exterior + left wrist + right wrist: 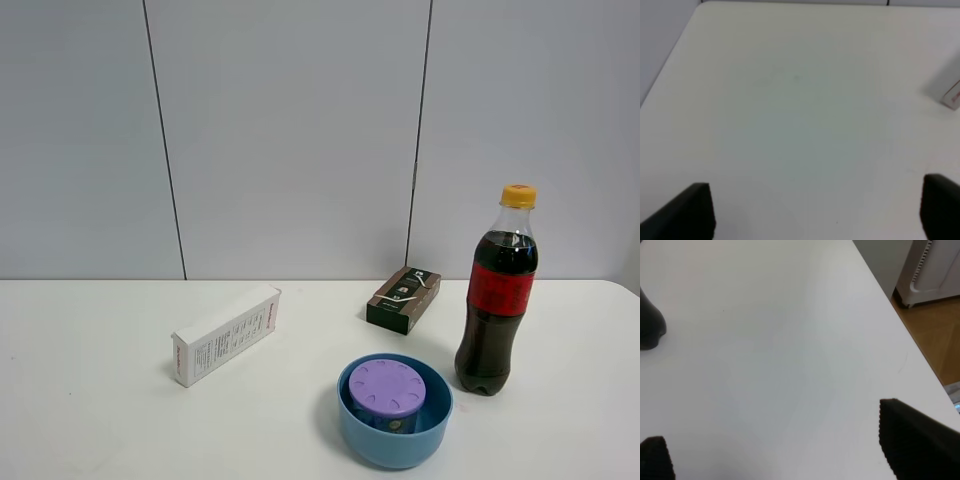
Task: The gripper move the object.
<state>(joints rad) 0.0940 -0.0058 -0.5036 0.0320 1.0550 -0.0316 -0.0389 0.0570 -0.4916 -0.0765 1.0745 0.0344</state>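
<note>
Since the purple tub (391,388) sits down inside the blue bowl (394,432), with the bowl's wall rising around it, the pick looks awkward. Risk, as I judge it: jaws coming in from the side would meet the bowl rim first and shove the bowl across the surface (90,400) rather than take the tub. A descent from above seems safer, yet the gap between tub and bowl wall is narrow, so a finger could land on the rim or wedge and lift both together. The cola bottle (497,291) stands just beside the bowl on its right (tall, narrow base); an arm sweeping in from that side could knock it over. The white carton (226,334) and the small dark box (404,299) lie farther back, apart from the bowl, and are less likely to be hit.

Neither arm shows in the high view. The left gripper (815,210) hovers over bare surface, angled down, jaws spread apart with nothing between them; only a corner of the carton shows at the edge of its view. The right gripper (775,450) hangs likewise over bare surface near the table's right edge, jaws wide apart and empty, the bottle's base just in sight. Neither is near the tub.
</note>
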